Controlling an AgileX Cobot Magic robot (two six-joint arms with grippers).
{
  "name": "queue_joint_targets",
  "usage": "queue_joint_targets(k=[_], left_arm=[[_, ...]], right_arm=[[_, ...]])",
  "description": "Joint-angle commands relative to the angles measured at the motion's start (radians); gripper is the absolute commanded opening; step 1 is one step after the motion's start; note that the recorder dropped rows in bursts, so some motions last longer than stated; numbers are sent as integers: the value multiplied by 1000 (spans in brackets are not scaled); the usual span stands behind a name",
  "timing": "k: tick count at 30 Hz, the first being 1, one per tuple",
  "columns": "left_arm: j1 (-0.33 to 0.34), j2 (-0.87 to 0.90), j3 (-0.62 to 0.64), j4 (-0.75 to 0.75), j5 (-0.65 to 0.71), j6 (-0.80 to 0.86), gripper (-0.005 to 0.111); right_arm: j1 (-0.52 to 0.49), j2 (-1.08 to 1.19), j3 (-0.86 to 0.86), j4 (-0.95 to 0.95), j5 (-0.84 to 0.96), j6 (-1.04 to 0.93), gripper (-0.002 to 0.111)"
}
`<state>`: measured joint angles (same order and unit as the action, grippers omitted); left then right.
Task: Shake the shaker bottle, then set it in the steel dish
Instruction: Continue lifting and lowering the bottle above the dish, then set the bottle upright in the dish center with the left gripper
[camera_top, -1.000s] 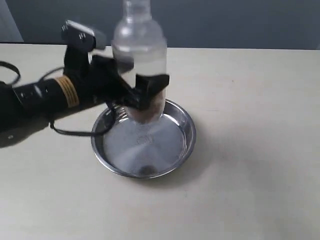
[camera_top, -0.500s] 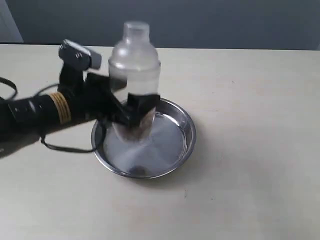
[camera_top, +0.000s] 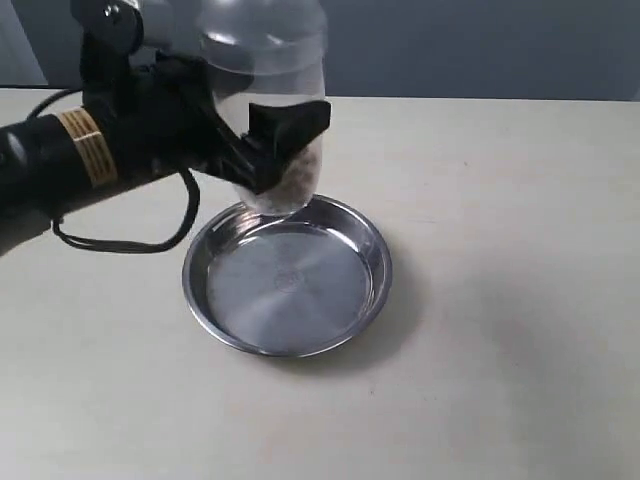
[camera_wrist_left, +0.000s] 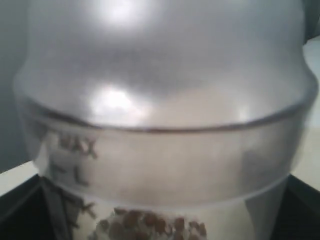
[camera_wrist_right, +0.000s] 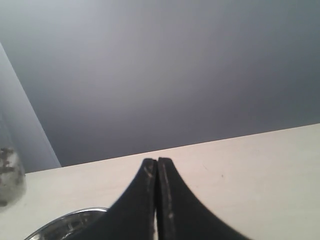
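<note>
The clear shaker bottle (camera_top: 272, 110) hangs in the air above the far rim of the steel dish (camera_top: 288, 278), its top cut off by the frame edge. Brown pellets lie at its bottom. My left gripper (camera_top: 275, 145) is shut on the bottle's lower body, the black arm reaching in from the left. In the left wrist view the shaker bottle (camera_wrist_left: 160, 130) fills the picture, with pellets low down. My right gripper (camera_wrist_right: 157, 167) is shut with nothing in it; beyond it are the dish's rim (camera_wrist_right: 65, 222) and a sliver of the bottle (camera_wrist_right: 10, 175).
The dish stands on a pale beige table (camera_top: 500, 300) with a dark wall behind it. A black cable (camera_top: 130, 245) hangs in a loop from the left arm in the air beside the dish.
The left gripper has lifted the bottle up and slightly back, from lower in the air over the dish half a second ago to above its far rim. The arm rose with it.
</note>
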<state>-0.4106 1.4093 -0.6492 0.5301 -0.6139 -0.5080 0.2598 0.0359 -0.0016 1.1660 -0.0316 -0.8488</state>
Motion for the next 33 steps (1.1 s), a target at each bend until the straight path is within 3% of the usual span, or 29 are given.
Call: queue_joint_targets(k=[1, 5, 9, 13, 20, 25, 28, 29, 31, 33], left_arm=[[-8, 142, 83, -4, -53, -11, 0], [0, 91, 66, -62, -217, 42, 0], [0, 34, 3, -42, -60, 103, 0], [0, 87, 3, -22, -32, 101, 0], [0, 197, 3, -40, -102, 96, 0], [0, 154, 3, -77, -243, 81, 0], [-13, 194, 3, -79, -103, 184, 0], [-13, 245, 6, -116, -58, 142, 0], [-8, 285, 40, -92, -165, 12, 0], [3, 285, 64, -83, -323, 101, 0]], right_arm=[[-1, -4, 2, -1, -2, -4, -1], [-1, -4, 2, -1, -2, -4, -1], [-1, -4, 2, -1, -2, -4, -1], [-1, -4, 2, -1, -2, -4, -1], [-1, -4, 2, -1, -3, -4, -1], [-1, -4, 2, -1, -3, -4, -1], [-1, -4, 2, -1, -3, -4, -1], [-1, -4, 2, -1, -3, -4, -1], [-1, -4, 2, -1, -3, -4, -1], [-1, -4, 2, -1, -3, -4, -1]])
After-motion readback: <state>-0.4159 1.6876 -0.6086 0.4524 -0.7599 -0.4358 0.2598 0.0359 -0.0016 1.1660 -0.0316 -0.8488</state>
